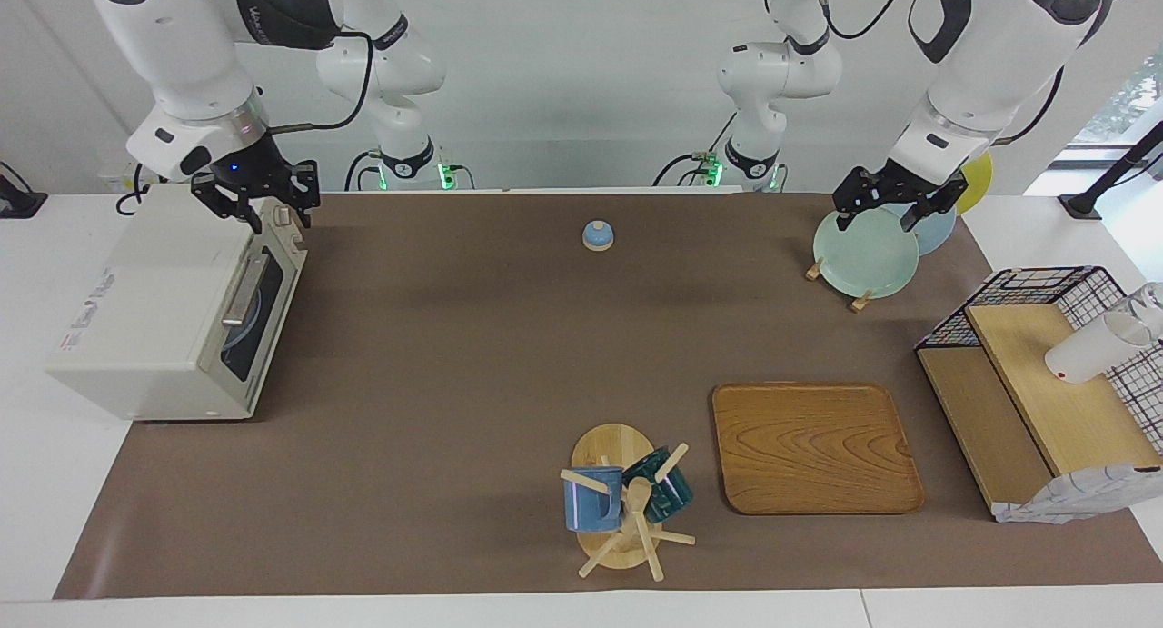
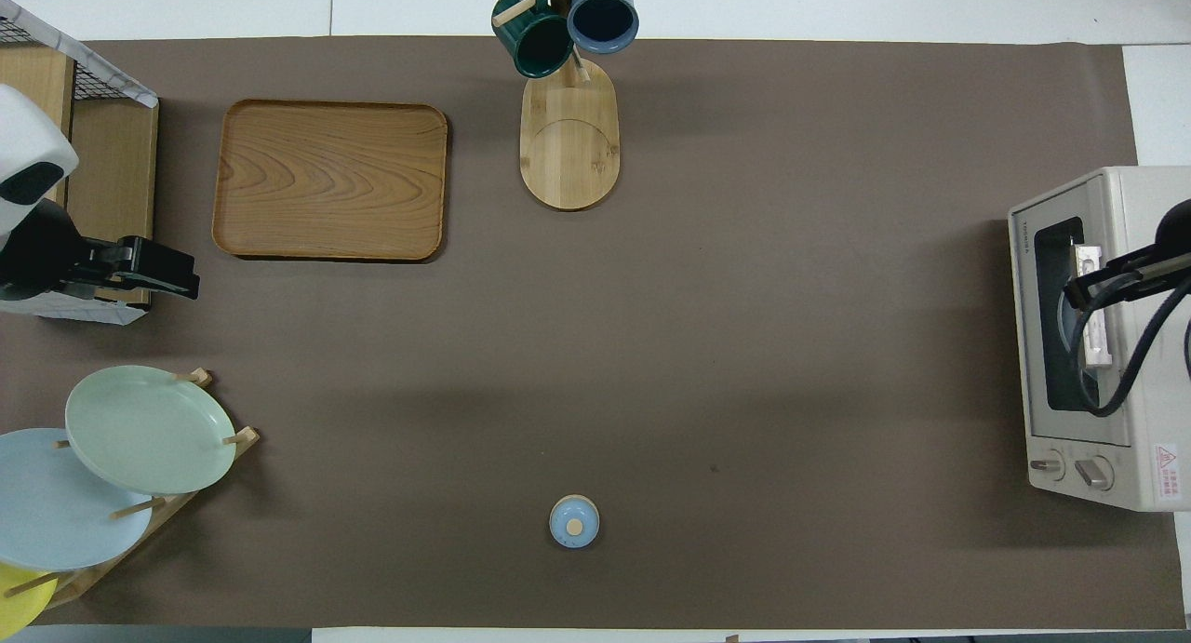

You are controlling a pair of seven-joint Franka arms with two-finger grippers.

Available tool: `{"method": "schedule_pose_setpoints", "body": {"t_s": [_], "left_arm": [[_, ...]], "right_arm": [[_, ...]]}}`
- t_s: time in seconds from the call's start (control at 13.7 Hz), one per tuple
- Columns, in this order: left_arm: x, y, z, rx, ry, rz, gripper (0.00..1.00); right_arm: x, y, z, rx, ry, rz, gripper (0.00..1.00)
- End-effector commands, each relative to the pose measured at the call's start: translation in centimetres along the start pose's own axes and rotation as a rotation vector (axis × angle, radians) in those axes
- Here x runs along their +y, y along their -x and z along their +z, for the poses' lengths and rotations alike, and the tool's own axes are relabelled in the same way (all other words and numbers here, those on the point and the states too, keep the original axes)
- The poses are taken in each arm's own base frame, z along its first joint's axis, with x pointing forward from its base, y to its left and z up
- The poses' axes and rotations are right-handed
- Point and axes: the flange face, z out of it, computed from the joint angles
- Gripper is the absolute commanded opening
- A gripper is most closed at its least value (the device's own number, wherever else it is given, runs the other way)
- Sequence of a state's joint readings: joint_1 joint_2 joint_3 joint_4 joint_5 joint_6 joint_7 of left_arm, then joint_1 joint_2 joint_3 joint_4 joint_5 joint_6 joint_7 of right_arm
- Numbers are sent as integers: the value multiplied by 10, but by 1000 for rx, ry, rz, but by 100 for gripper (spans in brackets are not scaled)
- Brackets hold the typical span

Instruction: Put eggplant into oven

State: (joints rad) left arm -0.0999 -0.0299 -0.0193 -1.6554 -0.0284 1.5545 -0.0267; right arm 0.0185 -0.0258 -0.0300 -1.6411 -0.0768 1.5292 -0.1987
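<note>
The oven (image 1: 173, 314) stands at the right arm's end of the table with its glass door shut; the eggplant cannot be seen. The right gripper (image 1: 257, 203) hangs over the oven's top corner nearest the robots, fingers apart and empty. The left gripper (image 1: 895, 201) waits open over the green plate (image 1: 863, 255) in the rack.

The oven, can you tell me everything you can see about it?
The oven is a boxy, off-white toaster oven at the right arm's end of the table, partly on the brown mat. Its dark glass door is shut, with a metal bar handle across it and two knobs beside the door. Something pale blue shows dimly through the glass. The right hand hangs over its top edge, not touching it.
</note>
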Motion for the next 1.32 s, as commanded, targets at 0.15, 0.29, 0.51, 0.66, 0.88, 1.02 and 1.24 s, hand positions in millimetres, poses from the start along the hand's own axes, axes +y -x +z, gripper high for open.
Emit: {"method": "schedule_pose_setpoints", "body": {"t_s": [0.15,0.29,0.51,0.66,0.88,1.02,1.24], "left_arm": [[-1,0,-3,8,-14,1,100],[-1,0,-4,10,-14,1,100],[-1,0,-3,8,-14,1,100],[-1,0,-3,8,-14,1,100],[-1,0,-4,10,-14,1,100],[-1,0,-4,10,-14,1,100],[-1,0,-4,10,-14,1,100]], "right_arm": [[24,-8,-7,13,-34,64,100],[25,-10,-10,15,-31,100,100],[37,-9,-7,2,-11,123,100],[36,-9,-7,4,-22,122,100],[35,-7,-10,8,-26,122,100],[30,-8,-10,9,-27,114,100],[30,-8,-10,12,-27,114,100]]}}
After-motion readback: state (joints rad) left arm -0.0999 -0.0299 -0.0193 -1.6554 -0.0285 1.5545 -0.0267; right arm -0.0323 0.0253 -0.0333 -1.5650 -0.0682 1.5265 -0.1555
